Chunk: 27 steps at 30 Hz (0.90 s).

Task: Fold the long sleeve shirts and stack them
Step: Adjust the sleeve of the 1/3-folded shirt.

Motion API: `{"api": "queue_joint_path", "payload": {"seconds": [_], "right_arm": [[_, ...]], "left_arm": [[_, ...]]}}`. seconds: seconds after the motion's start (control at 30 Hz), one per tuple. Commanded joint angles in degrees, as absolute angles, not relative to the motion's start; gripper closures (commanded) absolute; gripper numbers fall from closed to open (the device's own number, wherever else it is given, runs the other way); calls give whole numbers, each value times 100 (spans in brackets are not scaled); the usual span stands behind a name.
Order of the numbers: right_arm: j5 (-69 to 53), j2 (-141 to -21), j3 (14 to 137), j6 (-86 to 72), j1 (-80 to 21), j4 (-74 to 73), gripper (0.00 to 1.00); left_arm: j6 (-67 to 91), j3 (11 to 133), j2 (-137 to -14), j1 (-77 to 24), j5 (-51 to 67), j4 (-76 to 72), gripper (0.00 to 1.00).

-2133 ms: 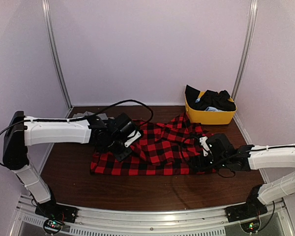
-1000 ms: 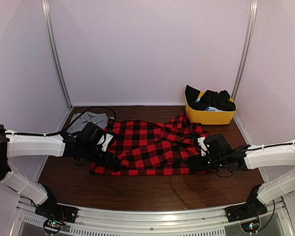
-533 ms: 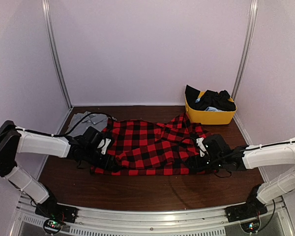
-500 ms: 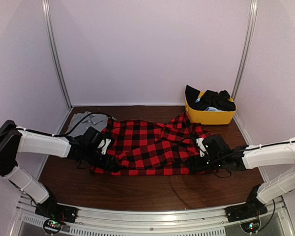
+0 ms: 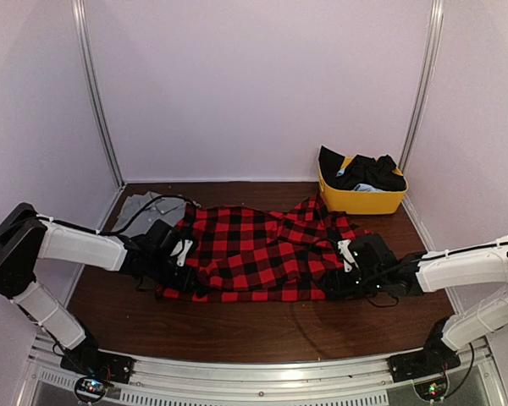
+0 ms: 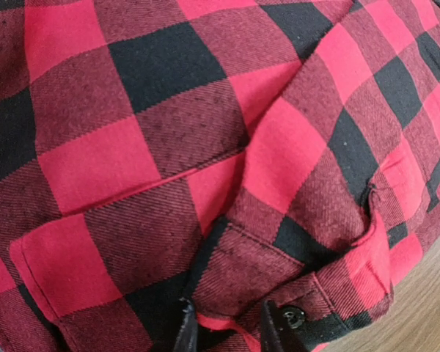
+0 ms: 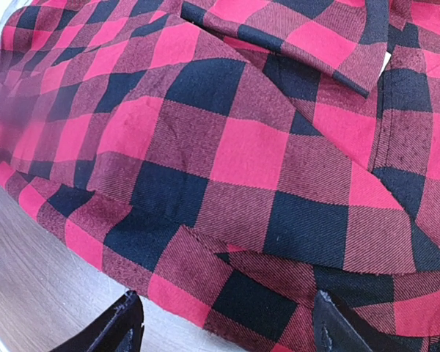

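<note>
- The grey shirt [image 5: 148,205] lies folded at the far left of the tabletop [image 5: 237,330].
- The left jaws are drawn close, pinching the near left hem of the checked shirt [image 5: 262,249].
- The checked shirt is spread across the tabletop's middle.
- The right jaws stand wide apart, low at the shirt's near right edge, gripping nothing.
- The yellow bin [image 5: 361,201] sits at the far right.

On the table [image 5: 237,326], across its middle, a flannel shirt [image 5: 262,254], with a collared shirt [image 5: 144,205] just beside its far-left corner, toward the table's back-left. In the back-right corner, close behind the flannel shirt's right end, a plastic bin [image 5: 360,203] with a heap of clothes [image 5: 364,172] in it. At the flannel shirt's near-left edge the left gripper [image 6: 229,331], at its near-right edge the right gripper [image 7: 224,330].
</note>
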<state>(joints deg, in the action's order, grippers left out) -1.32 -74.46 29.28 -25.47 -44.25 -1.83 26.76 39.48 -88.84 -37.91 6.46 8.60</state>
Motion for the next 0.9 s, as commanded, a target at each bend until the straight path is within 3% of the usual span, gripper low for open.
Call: {"api": "queue_joint_path", "payload": {"seconds": [0.0,0.27,0.87], "right_arm": [[-149,-7514,2848,-2584,-4390,-57,20],[-158,-7598,2839,-2584,-4399,-18,20],[180,-7470,3156,-2418,-4393,-446,20]], "left_arm": [[2725,3929,-8941,-3753,717,595,74],[2638,3996,-8815,-3753,485,762,100],[2535,4652,-8449,-3753,-628,2174,100]]}}
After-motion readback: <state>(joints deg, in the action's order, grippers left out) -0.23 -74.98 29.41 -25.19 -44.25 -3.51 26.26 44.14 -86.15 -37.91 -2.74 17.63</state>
